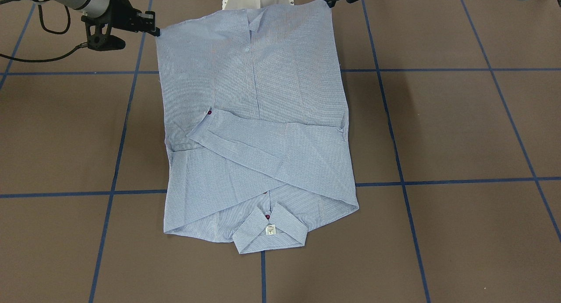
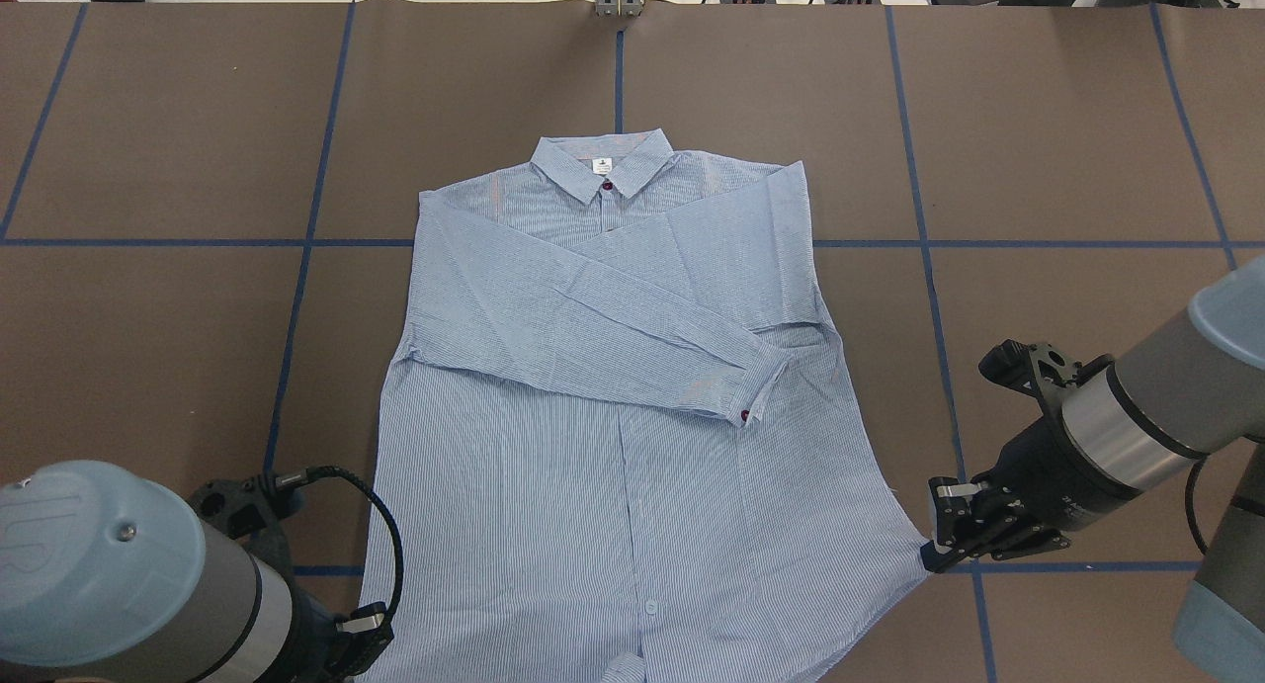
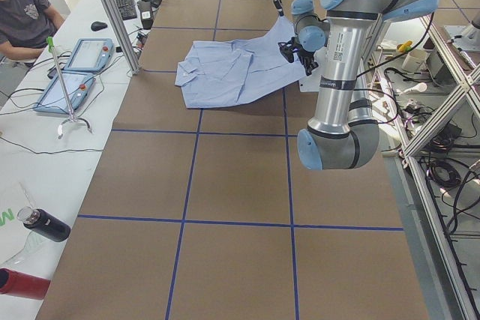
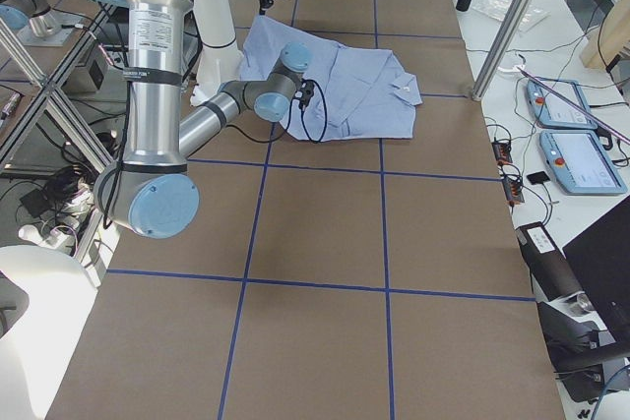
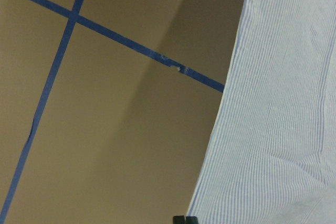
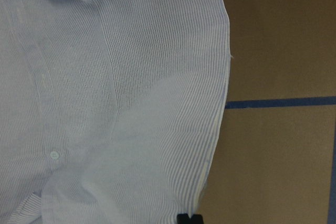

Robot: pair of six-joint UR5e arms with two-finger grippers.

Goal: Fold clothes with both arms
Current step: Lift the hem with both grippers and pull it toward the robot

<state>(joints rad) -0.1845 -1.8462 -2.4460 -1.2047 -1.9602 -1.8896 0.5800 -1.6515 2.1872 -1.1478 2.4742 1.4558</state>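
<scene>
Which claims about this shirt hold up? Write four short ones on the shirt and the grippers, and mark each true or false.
1. The collar of the shirt lies on the side away from the robot. True.
2. Both sleeves are spread out sideways. False: they are folded across the chest.
3. The right gripper is at a hem corner. True.
4. The left gripper grips the collar. False: it is at the other hem corner, near the robot.
</scene>
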